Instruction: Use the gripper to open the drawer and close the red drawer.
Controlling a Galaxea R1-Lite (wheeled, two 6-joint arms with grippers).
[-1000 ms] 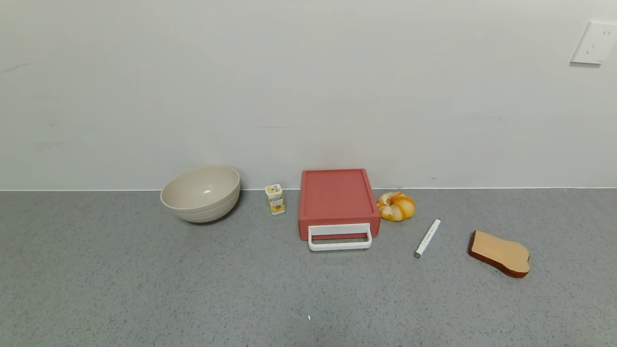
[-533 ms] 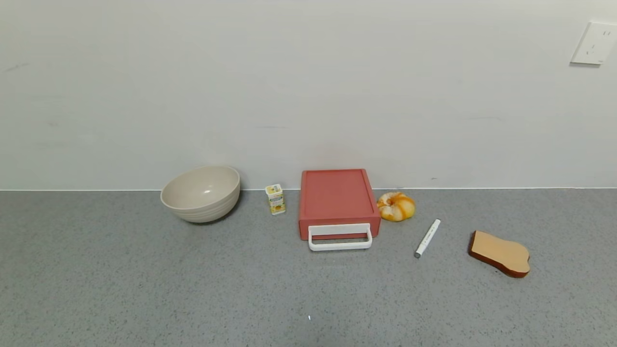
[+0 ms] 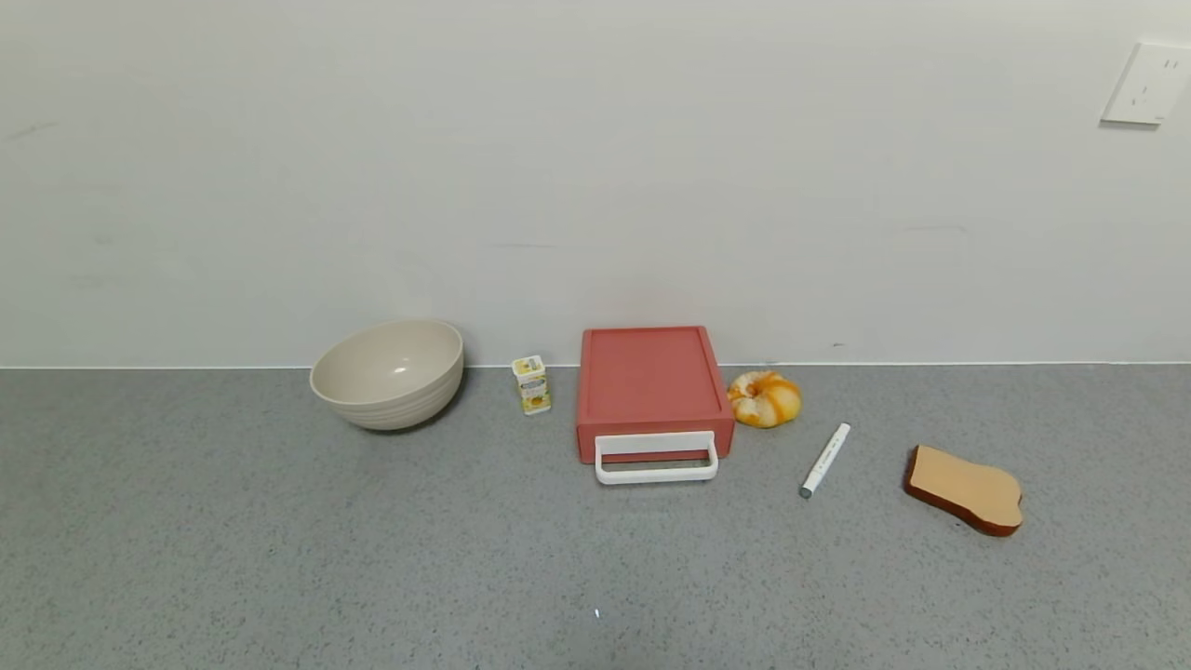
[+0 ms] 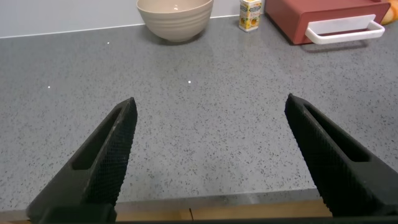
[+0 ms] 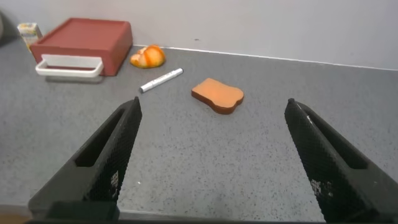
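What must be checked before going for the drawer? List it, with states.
1. Drawer shut, handle facing the robot: ok.
2. Approach to the handle free; pen and bun lie to its right, carton to its left: ok.
3. Left gripper open, over the near table edge: ok.
4. Right gripper open, empty: ok.
5. Either gripper at the handle: not ok.

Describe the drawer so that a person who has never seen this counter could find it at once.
Follow the white wall down to the back edge of the grey counter. Near the middle, between a small yellow carton and an orange bun, stands the drawer, a low, flat red box. It alone is red, and only it has a white loop handle on its front.
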